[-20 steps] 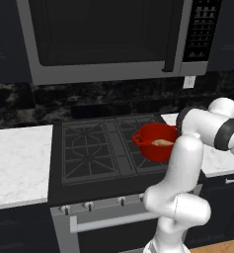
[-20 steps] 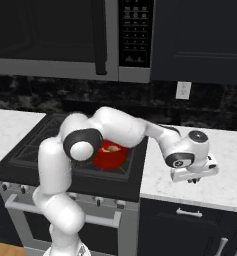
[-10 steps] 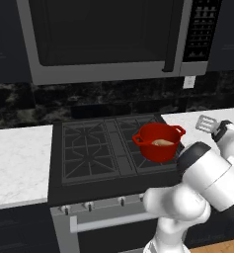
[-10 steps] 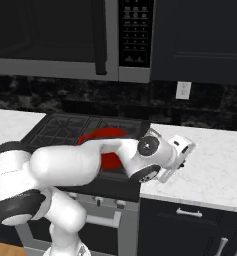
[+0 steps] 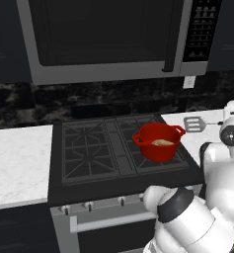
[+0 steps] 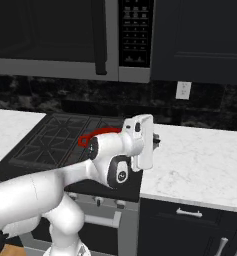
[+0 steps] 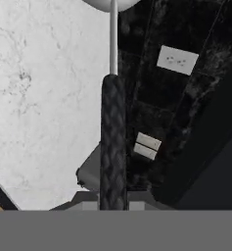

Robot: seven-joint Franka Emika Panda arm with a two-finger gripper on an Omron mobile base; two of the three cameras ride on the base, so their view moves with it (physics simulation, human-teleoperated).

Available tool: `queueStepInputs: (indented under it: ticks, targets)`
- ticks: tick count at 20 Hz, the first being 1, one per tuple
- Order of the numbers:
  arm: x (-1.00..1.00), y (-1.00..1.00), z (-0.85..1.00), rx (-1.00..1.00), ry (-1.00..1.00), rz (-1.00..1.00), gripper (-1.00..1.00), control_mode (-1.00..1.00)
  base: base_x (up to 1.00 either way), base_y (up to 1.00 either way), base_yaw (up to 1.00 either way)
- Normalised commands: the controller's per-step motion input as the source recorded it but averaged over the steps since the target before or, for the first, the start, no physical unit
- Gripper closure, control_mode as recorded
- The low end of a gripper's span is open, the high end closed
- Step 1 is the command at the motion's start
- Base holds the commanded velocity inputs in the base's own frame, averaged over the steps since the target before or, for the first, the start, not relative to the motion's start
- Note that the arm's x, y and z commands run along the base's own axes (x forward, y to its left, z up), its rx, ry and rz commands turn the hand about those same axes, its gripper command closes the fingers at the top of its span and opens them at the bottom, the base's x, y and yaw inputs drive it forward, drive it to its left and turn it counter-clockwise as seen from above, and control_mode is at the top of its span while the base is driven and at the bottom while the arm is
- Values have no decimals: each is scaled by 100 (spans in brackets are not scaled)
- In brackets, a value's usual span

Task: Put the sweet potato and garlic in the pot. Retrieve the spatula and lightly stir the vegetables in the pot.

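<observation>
The red pot [image 5: 158, 147] stands on the stove's front right burner; its rim [image 6: 101, 133] peeks out behind my arm in the right base view. Pale tan vegetables [image 5: 162, 143] lie inside it, and I cannot tell the sweet potato from the garlic. My gripper [image 7: 112, 198] is shut on the spatula's dark textured handle [image 7: 112, 142]. The spatula's grey slotted head [image 5: 193, 123] hangs above the counter just right of the pot, level with its rim. In the right base view the gripper [image 6: 155, 142] points away over the counter's edge.
A microwave [image 5: 103, 39] hangs over the stove [image 5: 89, 153]. White marble counters flank the stove, one at the left [image 5: 15, 163] and one at the right [image 6: 200, 165]. A wall outlet [image 6: 183, 90] sits on the dark backsplash. My own arm bulks low in front of the stove.
The arm has swung up from low over the right counter with the spatula in its grip. The spatula's head has moved left, closer to the pot.
</observation>
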Motion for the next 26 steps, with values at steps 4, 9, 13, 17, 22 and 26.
queueStepInputs:
  ticks: [4, 9, 13, 17, 22, 26]
  targets:
    - [22, 98, 71, -46, 16, 1, 100, -100, 0, 0, 0]
    - [32, 81, 61, -34, 27, 0, 100, -100, 0, 0, 0]
    - [43, 76, 0, -28, 39, 0, 100, -100, 0, 0, 0]
    - [37, 72, 0, -21, 32, 0, 100, -100, 0, 0, 0]
    - [35, 62, 2, -18, 24, 0, 100, -100, 0, 0, 0]
    - [39, 43, 24, -22, 13, 0, 100, -100, 0, 0, 0]
